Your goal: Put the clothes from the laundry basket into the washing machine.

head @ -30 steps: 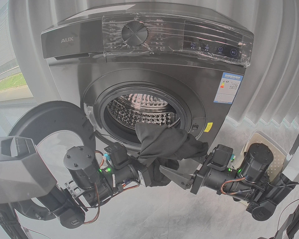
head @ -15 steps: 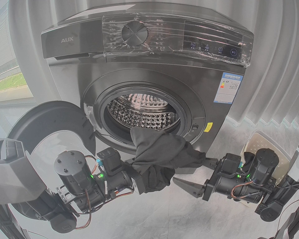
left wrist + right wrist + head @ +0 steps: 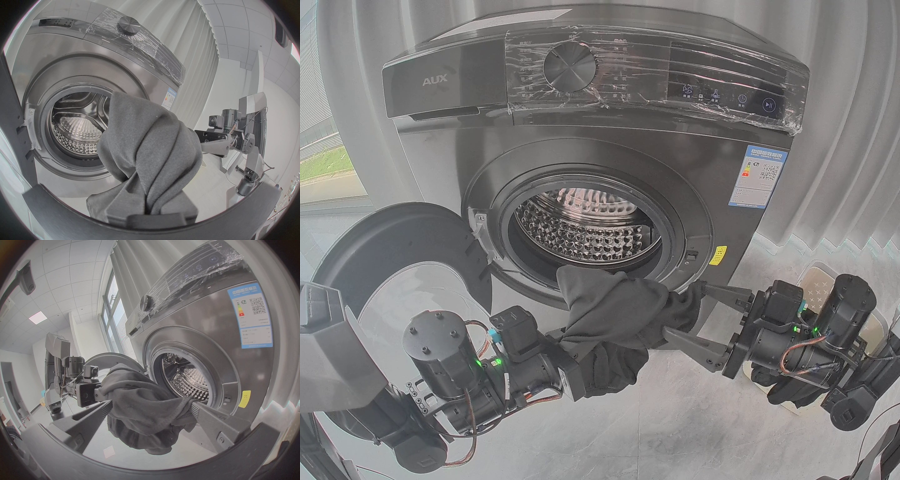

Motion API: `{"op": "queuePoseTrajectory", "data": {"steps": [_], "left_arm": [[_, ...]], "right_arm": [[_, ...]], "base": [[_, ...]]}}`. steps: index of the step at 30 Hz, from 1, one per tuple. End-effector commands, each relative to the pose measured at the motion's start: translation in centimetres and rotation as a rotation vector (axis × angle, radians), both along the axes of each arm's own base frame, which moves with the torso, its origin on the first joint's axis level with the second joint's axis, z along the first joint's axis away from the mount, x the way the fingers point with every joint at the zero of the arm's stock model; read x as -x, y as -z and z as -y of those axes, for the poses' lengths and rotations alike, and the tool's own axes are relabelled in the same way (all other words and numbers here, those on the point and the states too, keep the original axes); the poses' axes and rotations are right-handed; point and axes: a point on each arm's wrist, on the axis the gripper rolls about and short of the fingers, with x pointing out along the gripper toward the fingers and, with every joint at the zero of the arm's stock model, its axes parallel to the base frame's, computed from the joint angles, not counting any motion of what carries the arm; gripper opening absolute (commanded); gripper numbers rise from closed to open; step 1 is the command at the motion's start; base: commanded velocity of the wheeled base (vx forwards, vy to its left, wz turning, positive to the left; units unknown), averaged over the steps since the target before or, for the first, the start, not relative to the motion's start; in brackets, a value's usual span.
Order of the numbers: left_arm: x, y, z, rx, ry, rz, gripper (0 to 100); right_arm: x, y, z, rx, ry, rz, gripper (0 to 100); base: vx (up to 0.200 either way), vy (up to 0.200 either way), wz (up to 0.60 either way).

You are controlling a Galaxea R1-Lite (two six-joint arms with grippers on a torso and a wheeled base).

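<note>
Dark grey cloth garment (image 3: 612, 312) hangs just outside the lower lip of the perforated steel drum (image 3: 581, 234). Left gripper (image 3: 153, 216) looks clamped on it, pinch mostly buried. Right gripper (image 3: 700, 317) spread wide, straddling its far end. Risk: left releases early, garment drops to the tiled floor (image 3: 675, 425).

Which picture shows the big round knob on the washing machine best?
The head view: the knob faces the camera, whole and unhidden. The left wrist view catches it slanted from below; the right wrist view shows it nearly edge-on.
</note>
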Motion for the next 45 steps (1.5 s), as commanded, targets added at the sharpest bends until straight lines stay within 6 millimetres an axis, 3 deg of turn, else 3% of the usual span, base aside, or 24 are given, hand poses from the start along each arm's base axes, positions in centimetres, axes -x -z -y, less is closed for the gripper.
{"op": "queuePoseTrajectory", "data": {"steps": [1, 7, 17, 24, 25, 30, 34, 38, 45], "left_arm": [[0.1, -0.1, 0.1, 0.004, 0.006, 0.004, 0], [0.2, -0.4, 0.1, 0.013, 0.009, 0.012, 0], [0.6, -0.7, 0.6, 0.024, 0.029, 0.016, 0], [0.3, -0.6, 0.3, 0.02, 0.014, 0.015, 0], [-0.2, -0.4, -0.2, 0.016, -0.011, 0.011, 0], [-0.5, -0.5, -0.6, 0.017, -0.026, 0.012, 0], [-0.5, -0.5, -0.6, 0.018, -0.026, 0.013, 0], [-0.5, -0.4, -0.5, 0.017, -0.025, 0.01, 0], [-0.5, -0.4, -0.5, 0.015, -0.025, 0.007, 0]], "right_arm": [[0.2, 1.4, -1.5, 0.025, -0.051, -0.046, 100], [1.1, 3.4, -3.8, 0.061, -0.135, -0.107, 100], [1.5, 4.1, -4.7, 0.075, -0.162, -0.13, 100], [1.0, 3.2, -3.1, 0.06, -0.089, -0.109, 100], [1.4, 2.4, -1.5, 0.056, -0.053, -0.093, 100], [2.4, 1.1, 1.9, 0.058, 0.033, -0.057, 100], [1.7, 0.0, 2.8, 0.036, 0.057, -0.005, 100], [0.8, -0.3, 1.8, 0.025, 0.019, 0.016, 100], [-1.3, 1.6, -2.1, 0.043, -0.065, -0.015, 100]], "base": [[0.0, 0.0, 0.0], [0.0, 0.0, 0.0], [0.0, 0.0, 0.0], [0.0, 0.0, 0.0], [0.0, 0.0, 0.0], [0.0, 0.0, 0.0], [0.0, 0.0, 0.0], [0.0, 0.0, 0.0], [0.0, 0.0, 0.0]]}}
